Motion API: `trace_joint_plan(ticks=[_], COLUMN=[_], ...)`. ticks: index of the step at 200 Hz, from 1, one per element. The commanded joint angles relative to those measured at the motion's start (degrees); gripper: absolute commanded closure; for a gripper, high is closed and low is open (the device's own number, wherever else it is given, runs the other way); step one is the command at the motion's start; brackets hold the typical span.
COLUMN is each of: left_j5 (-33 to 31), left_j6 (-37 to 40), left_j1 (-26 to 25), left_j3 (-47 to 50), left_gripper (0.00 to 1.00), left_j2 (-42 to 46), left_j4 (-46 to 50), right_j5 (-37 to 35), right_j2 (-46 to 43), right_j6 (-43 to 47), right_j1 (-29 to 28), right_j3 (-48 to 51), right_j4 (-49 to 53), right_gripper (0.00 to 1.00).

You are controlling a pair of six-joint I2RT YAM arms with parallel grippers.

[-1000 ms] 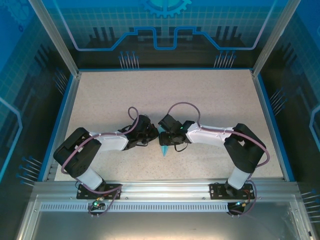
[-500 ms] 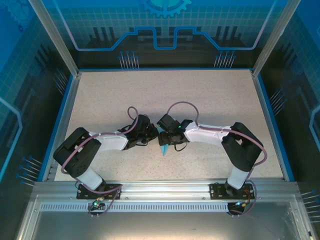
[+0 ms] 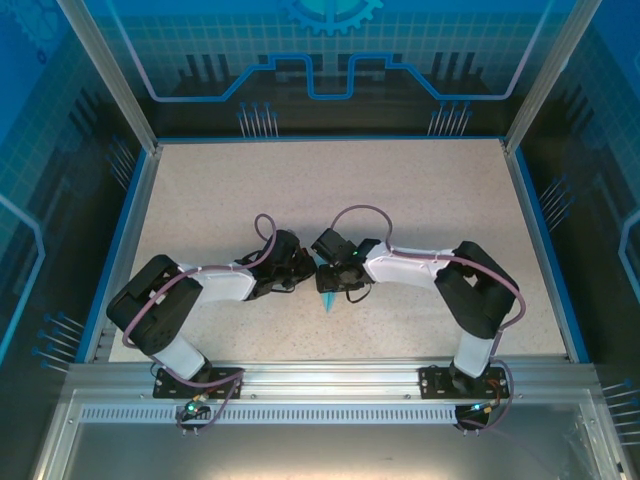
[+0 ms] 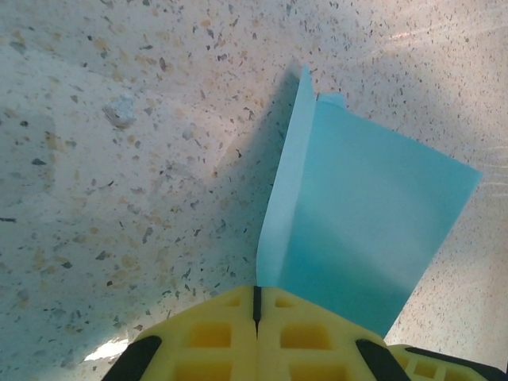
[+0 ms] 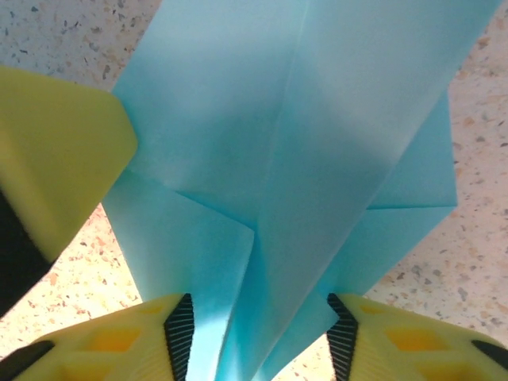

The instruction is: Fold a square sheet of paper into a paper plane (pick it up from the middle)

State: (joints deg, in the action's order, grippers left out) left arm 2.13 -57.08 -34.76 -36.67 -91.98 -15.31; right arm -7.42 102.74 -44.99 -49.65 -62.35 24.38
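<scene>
From above, my left claw (image 3: 308, 266) and my right claw (image 3: 324, 272) meet nose to nose in the middle of the speckled surface (image 3: 420, 190). The light blue paper plane (image 3: 327, 296) is between them, its pointed end sticking out toward my bases. From my left wrist, the two yellow fingers (image 4: 214, 333) are pressed flat together with only a thin seam between them. A folded edge of the paper is pinched in that seam, so this claw is closed on the plane, which stands up off the surface. From my right wrist, the creased blue paper fills most of the picture and runs down between my two yellow fingers (image 5: 119, 341). These stand apart, one on each side of it. The paper reaches both ribbed pads, but I cannot tell whether they squeeze it. Another yellow pad sits against the paper at the left edge.
</scene>
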Motion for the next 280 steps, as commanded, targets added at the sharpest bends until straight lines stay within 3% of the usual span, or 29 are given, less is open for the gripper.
trace_joint_plan(ticks=[1,49,109,131,174,229,280], left_j5=[1.6,1.2,-0.4,-1.2,-3.7,-4.3,-4.1], left_j6=[-0.1,0.2,-0.3,0.2,0.9,1.2,1.4], left_j1=[0.3,0.3,1.8,3.8,7.8,8.8,8.8], left_j3=[0.3,0.2,0.0,0.3,1.2,1.7,1.2], left_gripper=[1.0,1.0,0.66,0.53,0.39,0.34,0.32], left_j2=[0.0,1.2,5.7,8.1,12.3,12.8,11.6], left_j4=[1.0,2.3,7.6,10.8,18.3,20.1,20.4], right_j5=[1.6,1.2,-1.9,-5.1,-8.9,-9.4,-7.9], right_j2=[1.4,1.6,1.0,-0.2,-1.6,2.7,5.6], right_j6=[-1.0,-2.1,-2.2,-0.7,2.2,4.2,4.9], right_j1=[-1.0,-1.0,-0.9,-0.5,1.6,2.1,1.9], right_j3=[-1.1,-1.5,-2.5,-3.5,-4.4,-7.5,-9.2], right_j4=[-0.5,-0.3,2.3,5.3,9.3,11.0,11.5], right_gripper=[0.58,0.75,0.94,0.96,0.98,0.96,0.86])
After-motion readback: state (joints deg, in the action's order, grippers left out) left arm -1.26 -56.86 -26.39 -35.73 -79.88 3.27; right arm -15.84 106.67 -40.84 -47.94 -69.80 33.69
